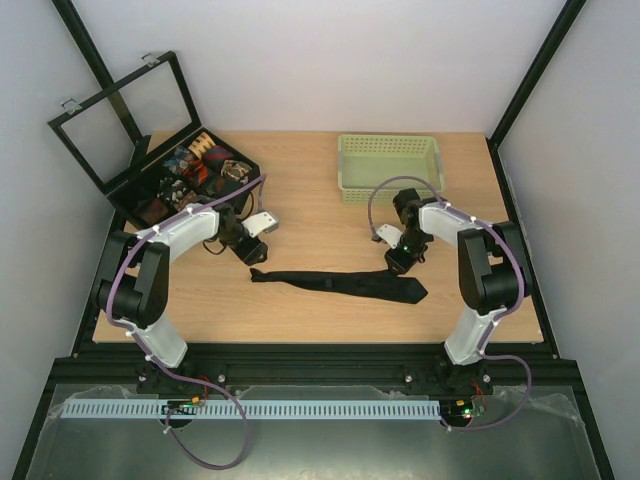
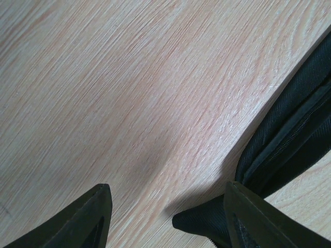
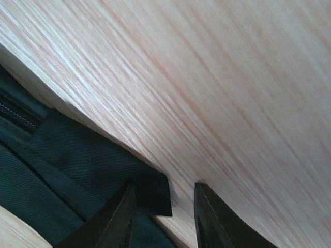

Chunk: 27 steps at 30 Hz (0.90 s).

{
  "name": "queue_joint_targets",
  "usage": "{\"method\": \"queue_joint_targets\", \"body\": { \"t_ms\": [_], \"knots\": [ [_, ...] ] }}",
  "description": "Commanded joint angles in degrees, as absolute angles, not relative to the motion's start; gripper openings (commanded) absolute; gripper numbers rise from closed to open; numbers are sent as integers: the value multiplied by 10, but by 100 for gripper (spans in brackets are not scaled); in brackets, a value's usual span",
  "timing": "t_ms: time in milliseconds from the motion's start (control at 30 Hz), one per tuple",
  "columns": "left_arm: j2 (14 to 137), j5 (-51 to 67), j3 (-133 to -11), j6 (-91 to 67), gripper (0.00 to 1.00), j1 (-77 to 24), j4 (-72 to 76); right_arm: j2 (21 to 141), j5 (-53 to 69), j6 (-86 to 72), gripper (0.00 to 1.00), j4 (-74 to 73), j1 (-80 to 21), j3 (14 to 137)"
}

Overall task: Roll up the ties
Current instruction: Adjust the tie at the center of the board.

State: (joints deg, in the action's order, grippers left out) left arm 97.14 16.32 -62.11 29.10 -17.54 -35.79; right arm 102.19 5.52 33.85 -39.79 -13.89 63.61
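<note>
Tabletop (image 1: 330, 200) carries it all: black compartmented box (image 1: 128, 185) far left w/ lid tipped back so its cells are reachable, pale green basket (image 1: 390, 165) at the back just right of centre. Black tie (image 1: 340, 282) lies flat & full length across the near middle, betw. the two arms, narrow end left, wide end right. It's unrolled, so we judge it's the job in hand. Laid straight like that, it gives each arm an end to work.

Left gripper (image 2: 168, 188) hangs low over the narrow end; fingers (image 2: 88, 222) abt half open, nothing clamped. The tie's tip sits just inside one finger in the wrist view, bare wood across the rest of the gap, prob. lined up to pinch or pin that tip.

Right gripper (image 3: 164, 188) is down at the wide end, its fingers only narrowly apart. A corner of fabric lies in the gap w/ a sliver of wood beside it, so we read no grip there.

Small patterned coils (image 1: 205, 165) fill the box cells: rolled ties, parked there as finished ones, we reckon.
</note>
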Motion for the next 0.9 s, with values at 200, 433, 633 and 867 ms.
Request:
{"method": "queue_joint_targets", "body": {
  "t_ms": [200, 433, 633, 867],
  "knots": [
    [972, 164, -636, 290, 63, -171, -372, 1006, -9, 361, 27, -324, -165, 504],
    [973, 161, -632, 286, 63, -171, -368, 991, -4, 365, 2, -321, -169, 500],
    [969, 155, -632, 296, 63, -171, -370, 953, 54, 359, 1, -420, -169, 585],
    [968, 153, -632, 305, 63, -171, -372, 885, 79, 368, 1, -499, -169, 579]
  ]
}}
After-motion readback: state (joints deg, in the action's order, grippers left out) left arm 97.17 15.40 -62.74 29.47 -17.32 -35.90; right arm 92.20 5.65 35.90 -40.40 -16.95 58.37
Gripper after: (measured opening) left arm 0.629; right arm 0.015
